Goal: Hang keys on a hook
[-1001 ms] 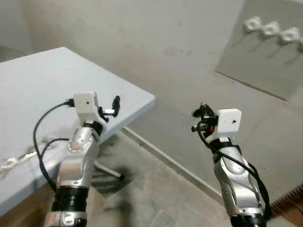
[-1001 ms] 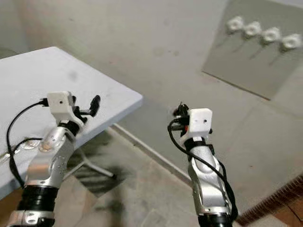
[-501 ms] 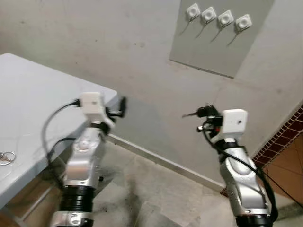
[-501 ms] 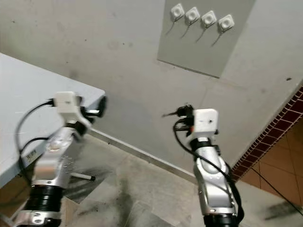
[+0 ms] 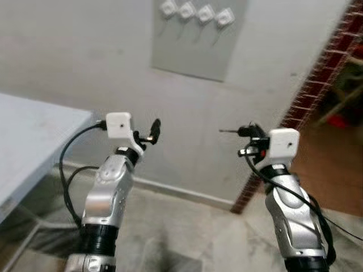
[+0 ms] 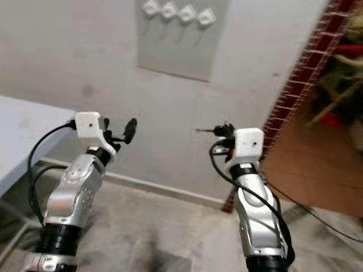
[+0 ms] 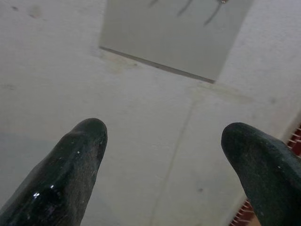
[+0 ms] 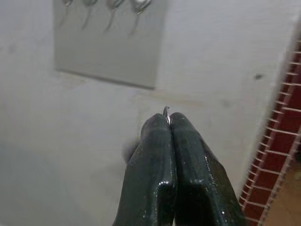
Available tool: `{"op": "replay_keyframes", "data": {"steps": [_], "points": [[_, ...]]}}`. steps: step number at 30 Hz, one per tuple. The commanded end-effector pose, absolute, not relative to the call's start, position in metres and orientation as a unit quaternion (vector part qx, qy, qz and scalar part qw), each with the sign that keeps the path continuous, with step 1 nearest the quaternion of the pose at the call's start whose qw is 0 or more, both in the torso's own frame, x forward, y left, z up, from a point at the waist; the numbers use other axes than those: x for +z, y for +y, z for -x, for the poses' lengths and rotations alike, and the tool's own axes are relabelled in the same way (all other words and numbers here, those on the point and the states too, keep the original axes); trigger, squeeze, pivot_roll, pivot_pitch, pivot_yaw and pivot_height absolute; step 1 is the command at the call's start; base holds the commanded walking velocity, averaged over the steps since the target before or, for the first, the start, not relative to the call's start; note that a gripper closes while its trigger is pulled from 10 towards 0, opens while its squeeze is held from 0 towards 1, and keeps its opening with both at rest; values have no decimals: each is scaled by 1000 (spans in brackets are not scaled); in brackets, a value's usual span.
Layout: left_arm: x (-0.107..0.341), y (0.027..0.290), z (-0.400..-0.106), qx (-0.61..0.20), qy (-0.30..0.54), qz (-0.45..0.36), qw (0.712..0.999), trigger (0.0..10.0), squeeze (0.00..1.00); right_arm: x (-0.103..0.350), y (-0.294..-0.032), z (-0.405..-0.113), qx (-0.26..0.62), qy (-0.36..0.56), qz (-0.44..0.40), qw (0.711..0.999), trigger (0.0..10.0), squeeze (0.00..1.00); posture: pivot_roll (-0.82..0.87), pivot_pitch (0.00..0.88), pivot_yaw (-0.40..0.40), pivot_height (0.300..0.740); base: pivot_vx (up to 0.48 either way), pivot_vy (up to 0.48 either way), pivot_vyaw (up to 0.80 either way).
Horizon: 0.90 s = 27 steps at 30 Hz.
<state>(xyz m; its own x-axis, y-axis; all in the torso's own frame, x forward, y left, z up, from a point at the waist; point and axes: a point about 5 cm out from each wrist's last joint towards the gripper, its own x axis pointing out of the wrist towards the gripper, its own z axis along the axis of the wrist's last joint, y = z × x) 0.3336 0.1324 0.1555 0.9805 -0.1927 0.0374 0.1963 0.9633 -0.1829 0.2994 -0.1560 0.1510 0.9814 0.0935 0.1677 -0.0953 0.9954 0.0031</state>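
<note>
My view has swung right: the counter now sits at the left edge, the hooks overhead. My right end effector pinches the keys; my left end effector stays wide.

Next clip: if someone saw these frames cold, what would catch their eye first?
Probably the two silver arms raised toward the wall: the right gripper is pinched shut on a small metal key ring, the left gripper open and empty. Then the grey panel high on the wall with its row of four white hooks, and the red brick edge to the right.

Glossy black tool fingers; matt plaster wall.
</note>
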Motion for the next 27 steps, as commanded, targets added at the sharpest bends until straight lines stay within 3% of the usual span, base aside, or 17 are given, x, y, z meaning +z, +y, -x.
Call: {"op": "replay_keyframes", "data": {"steps": [1,27], "points": [[158,134,-333,-96,-10,95,991,10000,0,159,-154,-300,53,-98,-2,994,10000,0,150,0,-78,740,0,0,0],[157,140,-331,-89,-2,115,989,10000,0,156,-151,-295,63,-91,8,994,10000,0,155,0,-77,740,0,0,0]]}}
